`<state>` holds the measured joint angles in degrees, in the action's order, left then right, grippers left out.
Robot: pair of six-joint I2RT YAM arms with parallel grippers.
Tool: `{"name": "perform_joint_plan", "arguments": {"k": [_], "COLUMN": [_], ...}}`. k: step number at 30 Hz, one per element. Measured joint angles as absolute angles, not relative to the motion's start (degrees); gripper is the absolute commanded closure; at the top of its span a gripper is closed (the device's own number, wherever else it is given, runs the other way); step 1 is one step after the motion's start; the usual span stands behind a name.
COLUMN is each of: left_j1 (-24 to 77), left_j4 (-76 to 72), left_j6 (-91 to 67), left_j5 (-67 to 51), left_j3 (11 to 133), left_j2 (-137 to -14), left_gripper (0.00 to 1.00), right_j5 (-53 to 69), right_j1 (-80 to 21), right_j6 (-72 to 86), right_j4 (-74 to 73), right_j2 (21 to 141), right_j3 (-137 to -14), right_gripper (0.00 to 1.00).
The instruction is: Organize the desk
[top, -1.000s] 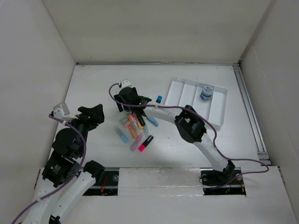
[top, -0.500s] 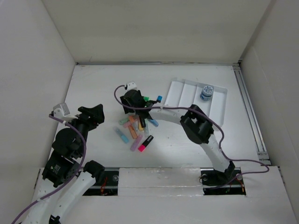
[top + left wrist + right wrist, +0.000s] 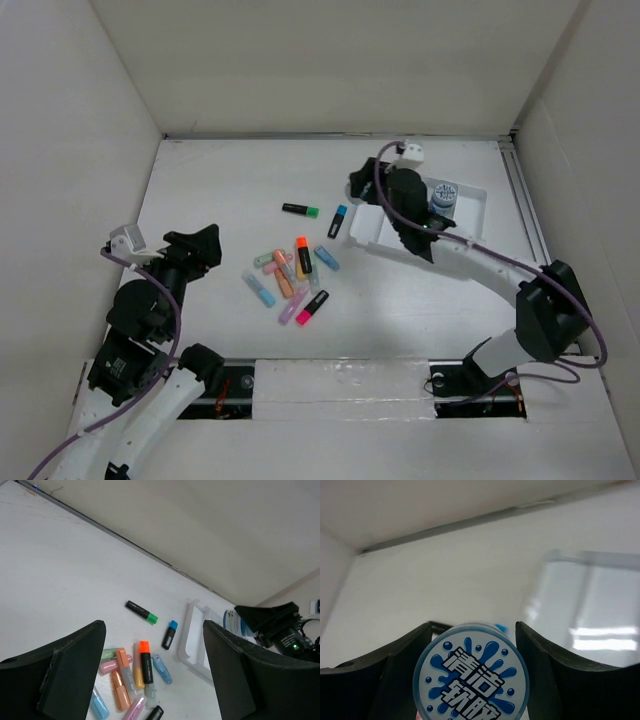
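The desk point(image 3: 215, 185) is the white flat top that lies under both arms. White walls close it in, and a metal rail point(image 3: 535, 240) runs along its 3 o'clock edge.

The right gripper point(image 3: 472, 626) is over the 2 o'clock part of the desk, above the 9 o'clock end of a white tray point(image 3: 466, 228). In the right wrist view its two fingers point(image 3: 395, 665) stand on both sides of a round jar point(image 3: 470, 675) with a blue and white lid. They touch its sides, so the gripper is clamped on it. The top view shows a similar jar point(image 3: 443, 194) standing in the tray, just at 3 o'clock of the right wrist. It is a second one, not the same one.

The left gripper point(image 3: 154, 630) is held over the 8 o'clock side of the desk, its fingers wide apart with nothing between them.

Near the middle of the desk, a little toward 6 o'clock, lies a loose pile of highlighters point(image 3: 288, 278) in light blue, orange, pink and purple, some of them touching. Two more lie apart from the pile, at its 12 o'clock side. One is a black and green pen point(image 3: 300, 210). The other is a black and blue pen point(image 3: 340, 220), near the 9 o'clock wall of the tray but not touching it
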<state>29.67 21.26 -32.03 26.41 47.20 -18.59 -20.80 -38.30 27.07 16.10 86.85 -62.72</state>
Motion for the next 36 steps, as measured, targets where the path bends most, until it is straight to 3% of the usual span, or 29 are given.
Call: {"name": "perform_joint_plan", "arguments": {"k": [7, 18, 21, 22, 25, 30, 32, 33, 34, 36], "left_j1": [29.7, 29.7, 29.7, 29.7, 29.7, 29.7, 29.7, 29.7, 29.7, 29.7], "left_j4": [21.2, 20.8, 20.8, 20.8, 20.8, 20.8, 20.8, 20.8, 20.8, 20.8], "left_j6": [-31.9, -31.6, -31.6, -31.6, -31.6, -31.5, -31.5, -31.5, -31.5, -31.5], "left_j5": [25.3, 24.5, 24.4, 24.4, 24.4, 24.4, 24.4, 24.4, 24.4, 24.4], "left_j3": [47.2, 47.2, 47.2, 47.2, 47.2, 47.2, 47.2, 47.2, 47.2, 47.2], "left_j2": [-18.6, -19.8, -19.9, -19.9, -19.9, -19.9, -19.9, -19.9, -19.9, -19.9], "left_gripper": [0.26, 0.26, 0.26, 0.26, 0.26, 0.26, 0.26, 0.26, 0.26, 0.26], "right_j5": [-21.7, -19.1, -19.6, -19.5, -19.5, -19.5, -19.6, -19.7, -19.7, -18.8], "right_j1": [-20.5, -12.3, -12.0, -11.9, -11.6, -11.5, -11.8, -12.1, -12.7, -15.4], "right_j6": [30.3, 31.3, 31.3, 31.3, 31.3, 31.1, 30.8, 30.4, 30.0, 28.7], "right_j4": [6.6, -2.0, -4.1, -4.3, -4.6, -4.5, -4.5, -4.4, -4.2, -2.1], "right_j2": [81.2, 81.6, 82.7, 83.1, 84.2, 84.4, 83.9, 83.5, 82.8, 81.2], "right_j3": [-47.4, -48.4, -49.9, -50.3, -51.2, -52.1, -52.1, -52.1, -52.1, -51.9], "right_gripper": [0.59, 0.48, 0.35, 0.25, 0.16, 0.13, 0.22, 0.35, 0.66, 0.97]}}
